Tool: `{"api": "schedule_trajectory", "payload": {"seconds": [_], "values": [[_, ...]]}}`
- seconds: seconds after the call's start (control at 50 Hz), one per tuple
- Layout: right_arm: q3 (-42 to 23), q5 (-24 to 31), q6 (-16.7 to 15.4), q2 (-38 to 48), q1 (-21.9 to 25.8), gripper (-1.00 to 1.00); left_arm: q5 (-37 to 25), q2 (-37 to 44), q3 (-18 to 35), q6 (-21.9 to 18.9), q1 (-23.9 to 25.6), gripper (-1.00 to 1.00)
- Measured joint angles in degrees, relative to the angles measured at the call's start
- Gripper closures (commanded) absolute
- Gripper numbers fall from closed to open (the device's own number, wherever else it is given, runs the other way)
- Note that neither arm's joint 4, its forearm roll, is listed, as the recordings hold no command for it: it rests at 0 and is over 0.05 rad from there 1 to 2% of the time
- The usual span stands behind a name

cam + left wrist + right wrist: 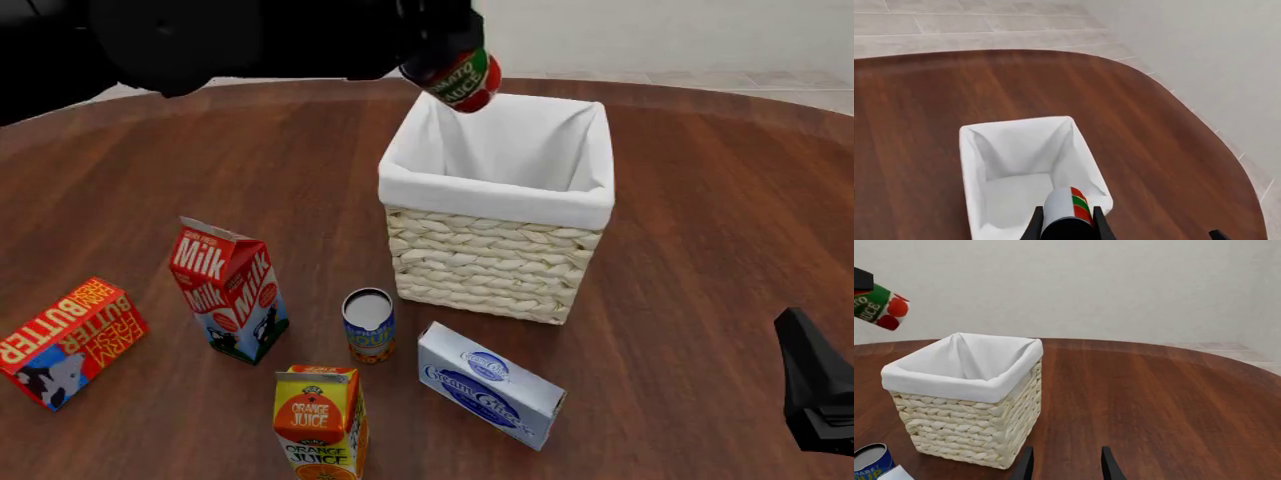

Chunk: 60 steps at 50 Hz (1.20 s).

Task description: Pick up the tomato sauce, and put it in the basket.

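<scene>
Three views, each adding something. Front view alone shows all the clutter: butter box, milk carton, orange juice carton, blue-and-orange can and cream cheese box, all on the near side of the basket. Left wrist view alone looks down into the white liner; the basket interior holds nothing visible.

Right wrist view shows the right gripper low over the table, fingers parted, nothing between them, off to the basket's near right side. Wide bare wood lies to the right of and beyond the basket; table edge curves well behind it.

Left gripper is clamped on the tomato sauce: one finger on each side of the can, in contact. Can is tilted, held in the air above the basket's far-left rim corner, clear of the liner. In the left wrist view the can sits over the liner's near edge.
</scene>
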<state>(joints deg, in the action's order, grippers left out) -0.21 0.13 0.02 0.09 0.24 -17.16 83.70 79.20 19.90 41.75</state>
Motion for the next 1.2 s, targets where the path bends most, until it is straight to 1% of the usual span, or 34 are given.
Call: {"api": "schedule_trajectory", "payload": {"seconds": [0.58,1.2], "values": [[0.00,0.00,0.00,0.00,0.00,-1.00,1.97,7.86,3.34,-1.09,-2.26,1.00],[0.00,0.00,0.00,0.00,0.00,-1.00,4.43,15.08,5.04,-0.20,-2.96,1.00]]}}
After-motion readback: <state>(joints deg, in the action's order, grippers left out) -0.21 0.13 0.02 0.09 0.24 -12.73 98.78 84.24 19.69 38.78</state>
